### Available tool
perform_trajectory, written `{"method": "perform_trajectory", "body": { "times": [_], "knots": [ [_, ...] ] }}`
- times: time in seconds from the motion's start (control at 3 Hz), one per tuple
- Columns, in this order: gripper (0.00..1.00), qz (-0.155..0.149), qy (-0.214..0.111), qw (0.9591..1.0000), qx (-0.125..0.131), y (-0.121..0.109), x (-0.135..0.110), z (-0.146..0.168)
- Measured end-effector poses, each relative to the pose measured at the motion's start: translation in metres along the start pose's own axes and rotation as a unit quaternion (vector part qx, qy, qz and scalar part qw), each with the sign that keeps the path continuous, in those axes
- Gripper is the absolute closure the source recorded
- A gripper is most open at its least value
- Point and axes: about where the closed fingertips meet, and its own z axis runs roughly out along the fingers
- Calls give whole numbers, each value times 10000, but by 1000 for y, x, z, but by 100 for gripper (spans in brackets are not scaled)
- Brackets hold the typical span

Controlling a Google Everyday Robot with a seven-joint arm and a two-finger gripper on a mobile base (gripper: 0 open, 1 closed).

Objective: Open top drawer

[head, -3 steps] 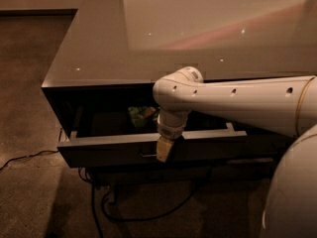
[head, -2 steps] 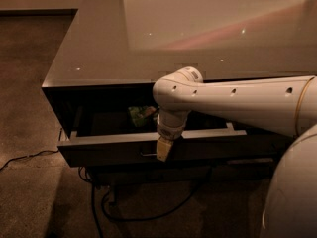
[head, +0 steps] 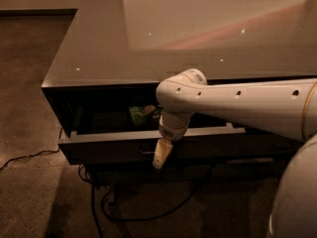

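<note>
The top drawer (head: 104, 150) stands partly pulled out beneath the glossy surface (head: 99, 48), a green packet (head: 142, 114) lying inside. The end effector (head: 162, 156) hangs at the middle of the drawer's front; whether it grips anything, I can't tell.

The top drawer (head: 106, 150) sits directly beneath the glossy top of the counter (head: 99, 48) and stands partly open, its front projecting level and square from the dark cabinet. The front is a wide, dark grey-brown panel. Along its upper edge a lighter grey rim shows, with the shadowed interior behind it. The gripper (head: 162, 156) hangs pointing downward against the middle of the drawer's front.
</note>
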Motion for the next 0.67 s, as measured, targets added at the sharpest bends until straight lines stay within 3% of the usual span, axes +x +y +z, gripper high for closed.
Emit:
{"method": "perform_trajectory", "body": {
  "times": [0.33,0.67],
  "knots": [
    [0,141,-77,9998,77,-3,2,-7],
    [0,281,-599,9978,-82,-9,0,-20]
  ]
}}
